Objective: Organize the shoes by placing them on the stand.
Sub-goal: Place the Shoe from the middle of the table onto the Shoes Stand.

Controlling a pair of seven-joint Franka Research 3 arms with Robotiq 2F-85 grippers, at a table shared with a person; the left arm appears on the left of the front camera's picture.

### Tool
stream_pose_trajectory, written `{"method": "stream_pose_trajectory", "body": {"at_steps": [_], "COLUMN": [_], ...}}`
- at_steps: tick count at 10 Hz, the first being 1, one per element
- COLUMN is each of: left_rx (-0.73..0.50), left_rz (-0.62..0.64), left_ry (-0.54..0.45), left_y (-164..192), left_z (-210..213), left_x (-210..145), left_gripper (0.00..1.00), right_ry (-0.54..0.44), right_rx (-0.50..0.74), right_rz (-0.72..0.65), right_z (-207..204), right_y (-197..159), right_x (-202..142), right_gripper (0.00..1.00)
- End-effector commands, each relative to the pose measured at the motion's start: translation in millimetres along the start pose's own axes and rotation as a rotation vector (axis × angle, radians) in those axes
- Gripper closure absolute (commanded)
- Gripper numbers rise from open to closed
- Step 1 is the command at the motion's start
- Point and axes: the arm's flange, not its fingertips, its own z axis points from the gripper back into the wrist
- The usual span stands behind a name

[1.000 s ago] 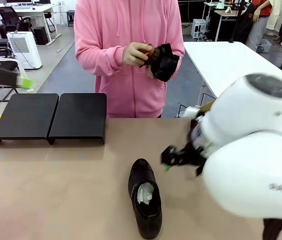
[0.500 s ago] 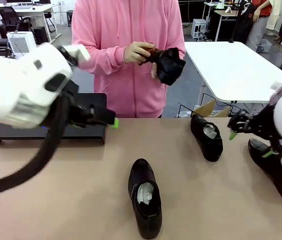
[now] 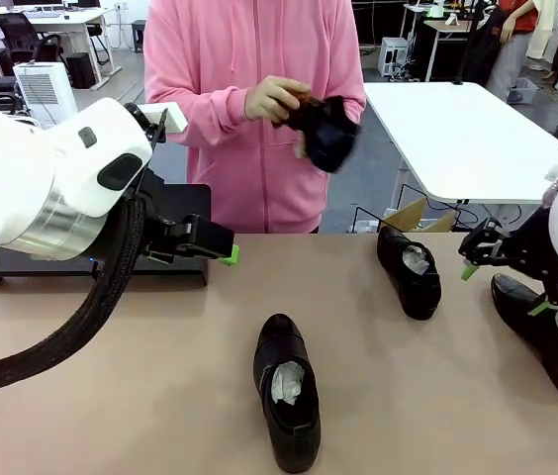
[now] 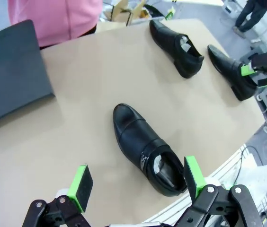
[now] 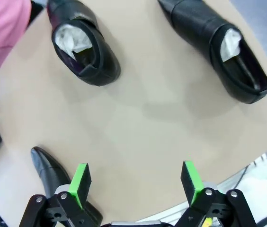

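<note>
1. Shoes (image 3: pixel 287 391) are seen as four glossy black leather ones, those on the surface stuffed with white paper. The nearest lies mid-surface, toe pointed away. A second shoe (image 3: pixel 410 270) and a third shoe (image 3: pixel 546 334) lie farther right. The fourth shoe (image 3: pixel 326 131) is held in the person's hands (image 3: pixel 271 102).
2. Since a second ago, the right arm has been drawn back rightward, uncovering two shoes, and the left arm has been brought across the stand (image 4: pixel 10 75). The left claw (image 4: pixel 137 179) and right claw (image 5: pixel 134 179) are spread, nothing pinched.
3. The tan surface (image 3: pixel 140 396) carries the stand far left, with no shoe on it. A white table (image 3: pixel 457 129) stands beyond.
</note>
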Motion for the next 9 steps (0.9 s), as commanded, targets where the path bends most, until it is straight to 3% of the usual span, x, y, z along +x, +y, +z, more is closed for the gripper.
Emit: {"method": "stream_pose_trajectory", "body": {"at_steps": [1, 4, 5, 7, 9], "left_rx": [0.019, 0.055, 0.065, 0.131, 0.166], "left_rz": [0.011, 0.186, 0.258, 0.326, 0.379], "left_ry": [0.07, -0.007, 0.01, 0.08, 0.225], "left_y": [-19, -77, -95, -117, -132], "left_z": [-17, -58, -73, -102, -136], "left_x": [-14, -31, -30, -30, -32], "left_gripper": [0.0, 0.0, 0.0, 0.0, 0.0], "right_ry": [0.047, 0.058, 0.067, 0.061, 0.061], "right_rx": [-0.009, -0.074, -0.071, -0.048, -0.048], "right_rz": [-0.072, -0.187, -0.214, -0.189, -0.189], "right_z": [-5, -9, -12, -17, -17], "right_y": [-7, -33, -43, -45, -45], "right_x": [16, 55, 61, 53, 53], "right_gripper": [0.0, 0.0, 0.0, 0.0, 0.0]}}
